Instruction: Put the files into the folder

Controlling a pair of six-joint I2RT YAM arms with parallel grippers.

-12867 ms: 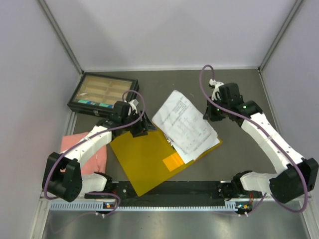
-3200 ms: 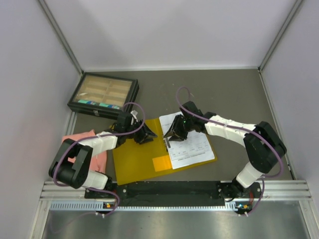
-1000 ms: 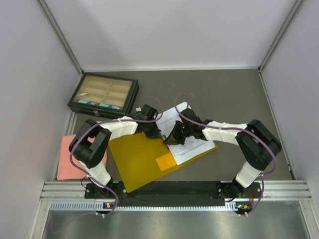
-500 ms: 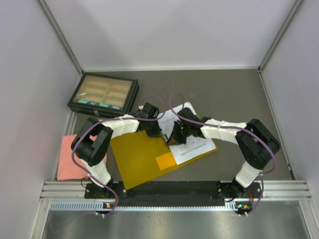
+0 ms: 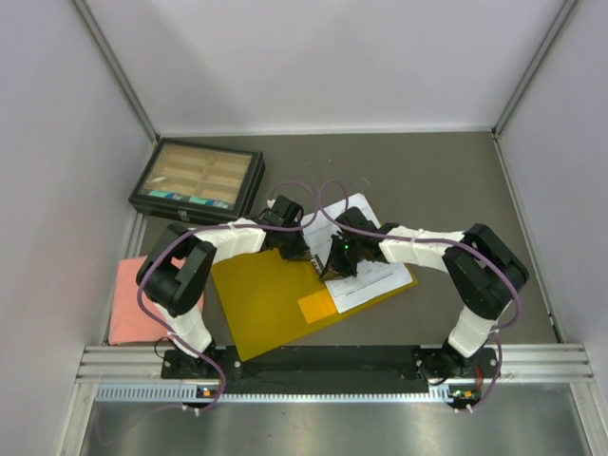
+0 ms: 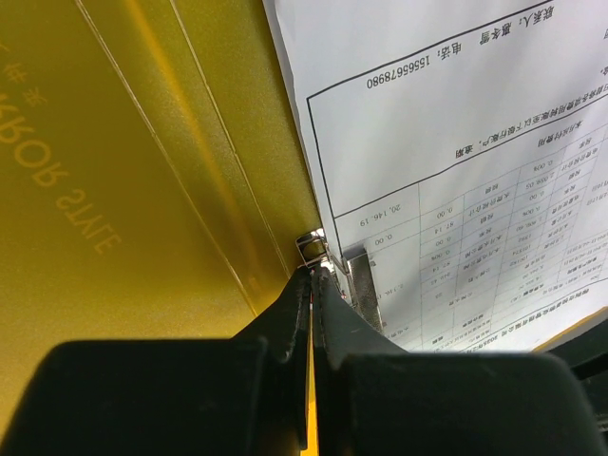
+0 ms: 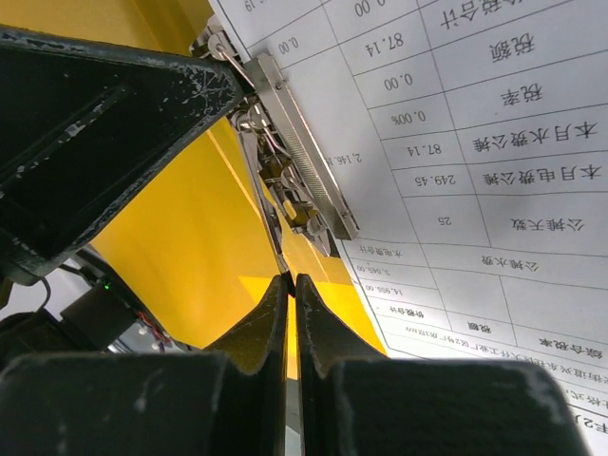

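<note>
Yellow-orange plastic fills the near field: the folder lies open on the table, its cover spread toward 7 o'clock and the orange inner pocket at the cover's 3 o'clock edge. Just beyond, at the spine, my two claws meet across the metal clip. The left gripper reaches in from 10 o'clock and the right gripper from 3 o'clock, each with its jaws pressed together. I judge the pairing deliberate: one tool works the clip while the other steadies it, so the files can be fastened. They lie on the folder's 3 o'clock half, one edge along the clip bar. The overhead view gives this layout but shows only part of the clip between the grippers. The left wrist view shows closed fingertips right at the clip's end, and the right wrist view shows a spring wire running down to its own closed tips. Whether either pair nips that wire I cannot tell. A pink cloth lies at 9 o'clock. Farthest, at 11 o'clock, sits a black compartment box, no part of this job.
</note>
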